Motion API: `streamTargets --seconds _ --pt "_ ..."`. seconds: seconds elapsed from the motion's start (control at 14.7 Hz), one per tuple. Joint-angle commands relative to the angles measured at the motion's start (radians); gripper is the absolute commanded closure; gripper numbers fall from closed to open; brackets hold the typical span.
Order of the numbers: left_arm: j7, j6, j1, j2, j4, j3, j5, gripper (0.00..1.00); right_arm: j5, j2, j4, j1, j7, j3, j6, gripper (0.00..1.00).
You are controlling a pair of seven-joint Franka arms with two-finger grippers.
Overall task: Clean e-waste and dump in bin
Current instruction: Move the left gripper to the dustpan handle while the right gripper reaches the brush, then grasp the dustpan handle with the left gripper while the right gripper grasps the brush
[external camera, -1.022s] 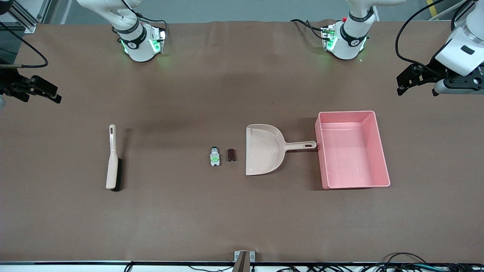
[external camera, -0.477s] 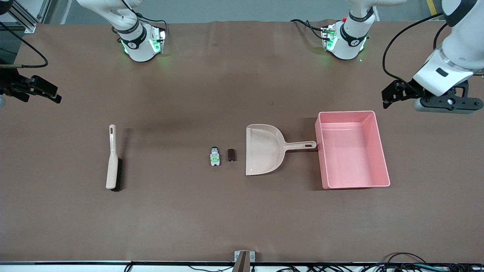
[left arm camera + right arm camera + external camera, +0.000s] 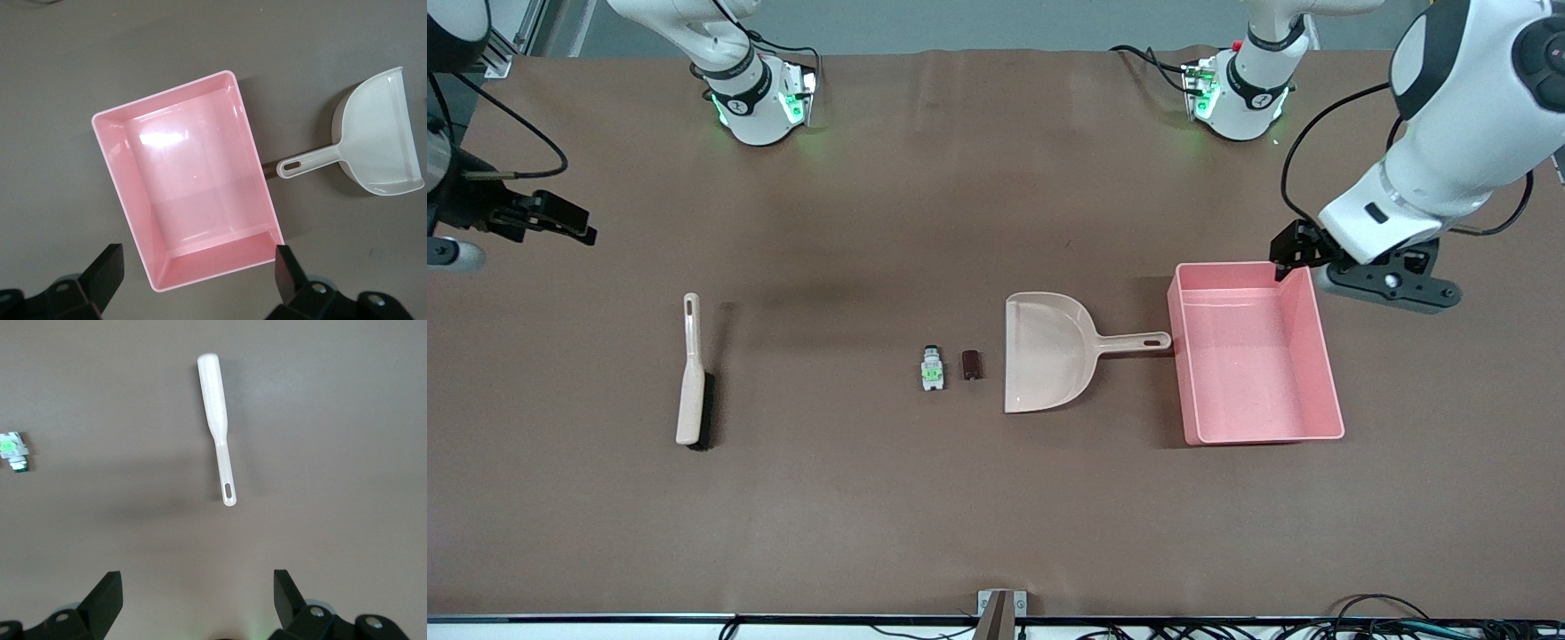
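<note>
Nothing has been swept yet: the e-waste lies untouched near the middle of the table (image 3: pixel 996 533). The white-and-grey component (image 3: pixel 932 368) with its green marks and the dark block (image 3: pixel 970 364) are set just beside each other, close to but apart from the open mouth of the beige dustpan (image 3: pixel 1045 353). That mouth is turned toward the two parts, so a short push from the right arm's end would likely carry them straight in. The dustpan's handle is pointed at the pink bin (image 3: pixel 1327 373) and ends just short of its wall, which seems to leave only a short lift for the later tipping. The bin is seen empty in the left wrist view.

The brush (image 3: pixel 692 373) is laid toward the right arm's end of the table, well apart from the parts, its handle end farther from the front camera and its dark bristles nearer.

The left gripper (image 3: pixel 1288 256) is held over the bin's corner farthest from the front camera, at the left arm's end; its fingers (image 3: pixel 107 270) are spread wide apart with nothing between them. From there the dustpan handle is judged to be its likely goal.

The right gripper (image 3: pixel 569 222) is hung over the table's edge at the right arm's end, also spread wide and carrying nothing, with the brush below its camera. It is judged to be placed for taking the brush.
</note>
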Motion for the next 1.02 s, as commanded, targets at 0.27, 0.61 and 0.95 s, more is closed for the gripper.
streamTargets --seconds 0.27,0.61,0.95 --pt "0.199 0.069 0.003 0.076 0.004 -0.060 -0.005 0.00 0.025 -0.056 -0.276 -0.023 -0.007 -0.006 0.194 0.00" --pt "0.377 0.149 0.003 0.165 0.004 -0.089 -0.007 0.00 0.022 -0.064 -0.441 -0.030 -0.016 -0.007 0.328 0.00" --pt "0.466 0.273 0.005 0.222 -0.032 -0.135 -0.007 0.02 0.010 -0.058 -0.518 -0.027 -0.017 -0.007 0.398 0.00"
